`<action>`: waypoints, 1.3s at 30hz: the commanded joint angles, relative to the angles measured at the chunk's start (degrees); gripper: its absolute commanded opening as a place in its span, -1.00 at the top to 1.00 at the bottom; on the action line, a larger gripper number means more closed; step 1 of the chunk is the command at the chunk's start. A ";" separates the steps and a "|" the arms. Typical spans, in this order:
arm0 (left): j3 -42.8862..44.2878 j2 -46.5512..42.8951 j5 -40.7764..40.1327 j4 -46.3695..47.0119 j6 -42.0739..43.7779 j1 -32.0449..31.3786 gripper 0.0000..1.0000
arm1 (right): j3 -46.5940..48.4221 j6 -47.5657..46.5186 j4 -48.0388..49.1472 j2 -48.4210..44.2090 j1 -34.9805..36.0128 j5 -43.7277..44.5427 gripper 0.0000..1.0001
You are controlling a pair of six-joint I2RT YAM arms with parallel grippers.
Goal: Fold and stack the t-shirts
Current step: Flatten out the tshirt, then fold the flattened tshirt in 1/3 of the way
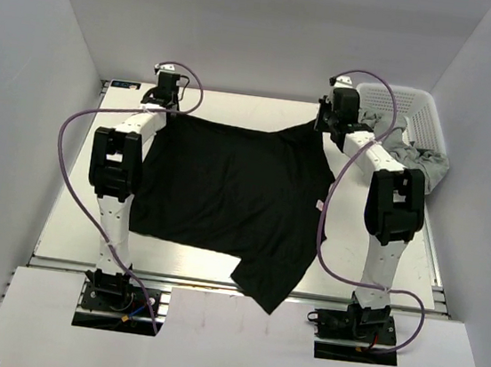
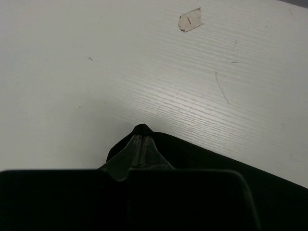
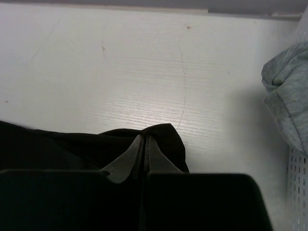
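Black, thin and limp, the dark t-shirt (image 1: pixel 227 190) lies spread over the middle of the table (image 1: pixel 72 207). It is mostly flat, and one flap hangs off the near edge between the two arm bases. Its far edge runs between the two arms.

The left claw (image 2: pixel 141 142) is pressed together on the far left corner, with a small peak of cloth poking past its tips. The right claw (image 3: pixel 145 144) pinches the far right corner, where the fabric bunches into a soft fold. Both corners are lifted clear of the table.

The cloth looks light and has no stiffness. It will likely sag between two holds, crease readily and slide easily on the smooth tabletop. The best holds are probably two corners of one edge, kept apart so that the edge stays taut and straight. So thin a pinch could slip if tugged hard.

Further out, grey t-shirts (image 1: pixel 415 155) are heaped in a white lattice basket (image 1: pixel 412 105) at the far right, just beside the right claw, and one spills over the rim. A scrap of tape (image 2: pixel 190 20) sits on the table beyond the left claw.
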 commanded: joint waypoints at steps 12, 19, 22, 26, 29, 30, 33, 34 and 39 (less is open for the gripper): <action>-12.36 -12.82 11.28 3.80 2.56 3.01 1.00 | -14.28 8.43 -7.37 -15.92 0.22 -2.37 1.00; -23.70 -20.99 9.26 1.08 1.95 3.01 1.00 | -27.11 11.43 -10.37 -27.25 0.48 -8.26 1.00; -27.92 -25.04 8.12 1.08 1.95 3.01 1.00 | -32.22 12.84 -10.63 -31.75 0.66 -10.19 1.00; -29.95 -27.68 6.01 -0.77 1.95 3.01 1.00 | -37.41 13.71 -10.72 -35.79 1.19 -12.22 1.00; -32.67 -29.08 5.48 -1.65 0.81 3.01 1.00 | -41.89 15.29 -9.75 -38.07 1.80 -13.88 1.00; -34.16 -29.09 6.09 -2.26 0.11 3.01 1.00 | -42.77 15.82 -9.31 -38.26 2.06 -14.15 1.00; -35.92 -29.09 6.10 -3.58 -1.38 3.01 1.00 | -46.46 17.49 -7.47 -38.35 2.59 -16.52 1.00; -36.80 -29.61 6.10 -4.10 -2.00 3.01 1.00 | -47.25 18.45 -6.59 -38.43 2.94 -18.18 1.00; -36.38 -29.62 6.10 -9.02 -4.46 3.01 -0.05 | -53.59 20.05 -5.70 -38.43 4.26 -19.43 0.18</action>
